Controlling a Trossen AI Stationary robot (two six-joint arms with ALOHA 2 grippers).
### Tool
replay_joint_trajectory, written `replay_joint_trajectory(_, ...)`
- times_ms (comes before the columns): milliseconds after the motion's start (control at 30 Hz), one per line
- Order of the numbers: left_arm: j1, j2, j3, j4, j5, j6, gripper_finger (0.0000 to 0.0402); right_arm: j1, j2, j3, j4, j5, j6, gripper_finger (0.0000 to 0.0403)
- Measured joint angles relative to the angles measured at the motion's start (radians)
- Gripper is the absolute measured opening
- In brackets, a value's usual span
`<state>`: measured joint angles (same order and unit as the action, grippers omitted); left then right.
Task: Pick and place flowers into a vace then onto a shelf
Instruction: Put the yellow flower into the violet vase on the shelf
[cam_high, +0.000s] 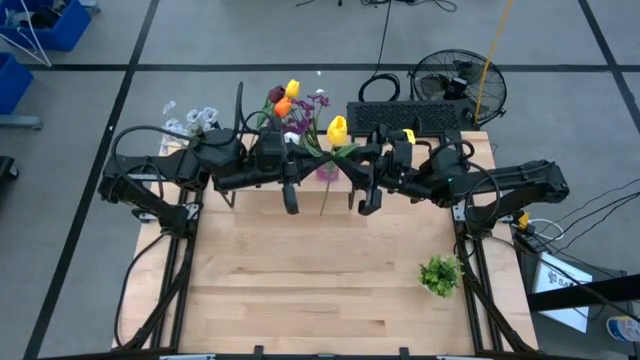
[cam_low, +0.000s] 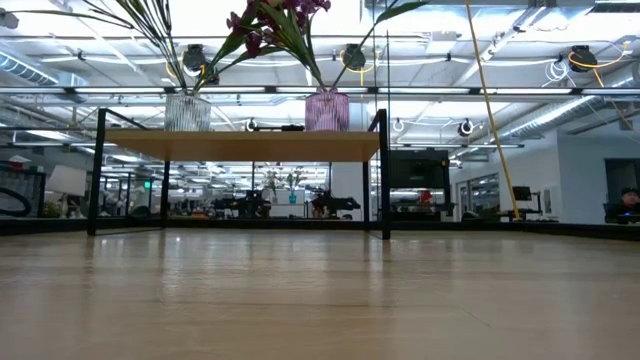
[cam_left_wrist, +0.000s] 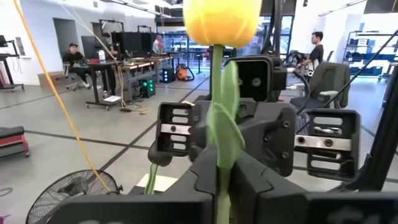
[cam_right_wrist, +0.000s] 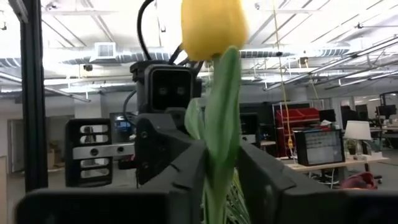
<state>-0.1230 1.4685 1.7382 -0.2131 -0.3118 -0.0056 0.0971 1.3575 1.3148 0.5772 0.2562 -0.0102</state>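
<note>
Step in hand looks like a handover or joint grip of the yellow tulip (cam_high: 337, 128): in both wrist views its green stem runs up between that arm's own fingers, with the other arm's wrist facing close behind. Left tool (cam_left_wrist: 219, 186) and right tool (cam_right_wrist: 217, 186) each seem narrowed on the stem, though actual contact can't be confirmed. From above, both arms meet over the shelf, at the far end of the worktop. On the shelf stand a clear vase (cam_low: 187, 112) and a pink vase (cam_low: 327, 111) already holding other flowers (cam_high: 290, 100). Next move likely needs one tool to let go, then the other to drop the stem into a vase mouth.
</note>
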Motion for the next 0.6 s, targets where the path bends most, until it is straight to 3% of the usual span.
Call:
replay_joint_trajectory(200, 0.0, 0.0, 0.0, -0.005, -0.007, 0.011, 0.0062, 0.0, -0.002, 0.001, -0.042, -0.011, -0.005, 0.001)
replay_joint_trajectory(600, -0.007, -0.055, 0.001, 0.013, 0.005, 0.031, 0.0081, -0.001, -0.007, -0.001, -0.043, 0.011, -0.035, 0.0003)
